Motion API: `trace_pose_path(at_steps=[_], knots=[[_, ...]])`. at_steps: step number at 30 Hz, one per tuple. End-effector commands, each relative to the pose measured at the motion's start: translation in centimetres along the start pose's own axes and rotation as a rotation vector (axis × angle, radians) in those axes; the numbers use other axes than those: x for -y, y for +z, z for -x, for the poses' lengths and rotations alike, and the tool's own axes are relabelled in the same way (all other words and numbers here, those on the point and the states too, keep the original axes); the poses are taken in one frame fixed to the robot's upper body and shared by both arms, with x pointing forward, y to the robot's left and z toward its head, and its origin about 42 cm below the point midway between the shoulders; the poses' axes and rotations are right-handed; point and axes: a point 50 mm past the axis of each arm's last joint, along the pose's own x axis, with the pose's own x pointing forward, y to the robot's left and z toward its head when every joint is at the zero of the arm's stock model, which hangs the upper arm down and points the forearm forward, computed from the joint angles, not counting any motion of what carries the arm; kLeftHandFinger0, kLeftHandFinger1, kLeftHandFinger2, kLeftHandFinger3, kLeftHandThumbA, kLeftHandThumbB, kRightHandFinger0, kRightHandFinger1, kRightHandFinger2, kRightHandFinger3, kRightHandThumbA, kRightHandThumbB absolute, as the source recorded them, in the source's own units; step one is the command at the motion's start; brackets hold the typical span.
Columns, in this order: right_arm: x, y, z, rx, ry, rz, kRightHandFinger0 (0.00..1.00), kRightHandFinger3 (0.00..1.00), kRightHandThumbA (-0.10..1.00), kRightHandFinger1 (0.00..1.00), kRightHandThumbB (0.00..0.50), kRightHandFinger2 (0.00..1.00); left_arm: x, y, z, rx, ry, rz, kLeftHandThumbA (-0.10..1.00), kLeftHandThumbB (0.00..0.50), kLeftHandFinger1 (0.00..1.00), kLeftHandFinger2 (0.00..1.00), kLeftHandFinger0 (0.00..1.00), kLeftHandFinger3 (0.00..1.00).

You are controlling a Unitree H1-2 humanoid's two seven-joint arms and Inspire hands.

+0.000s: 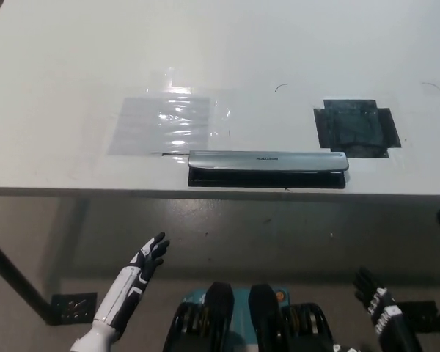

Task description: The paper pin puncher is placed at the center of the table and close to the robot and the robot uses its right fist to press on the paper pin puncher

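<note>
The paper pin puncher (268, 168) is a long grey bar on a black base, lying along the near edge of the white table (59, 59), about the middle. My black right hand (378, 306) hangs low at the bottom right, below the table edge and far from the puncher, fingers spread and holding nothing. My white left hand (136, 279) rests at the lower left, also below the table, fingers apart and empty.
A clear plastic sheet (161, 122) lies on the table just left of and behind the puncher. A dark square patch of tape (357, 128) sits behind the puncher's right end. A black table leg (11, 282) slants at the far left.
</note>
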Motion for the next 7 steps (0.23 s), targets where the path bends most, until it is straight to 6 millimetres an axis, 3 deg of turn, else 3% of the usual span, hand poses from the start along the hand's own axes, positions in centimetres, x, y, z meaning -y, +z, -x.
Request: trace_pose_path(at_steps=[1, 7], knots=[[-0.40, 0.07, -0.55, 0.024, 0.052, -0.009, 1.00, 1.00, 1.00, 1.00, 0.333, 1.00, -0.20, 0.90, -0.54, 0.056, -0.012, -0.016, 1.00, 0.336, 1.00, 1.00, 1.00, 1.00], [-0.47, -0.12, -0.82, 0.026, 0.066, -0.021, 1.00, 1.00, 1.00, 1.00, 0.321, 1.00, -0.12, 0.69, -0.13, 0.051, -0.004, -0.018, 1.00, 0.325, 1.00, 1.00, 1.00, 1.00]])
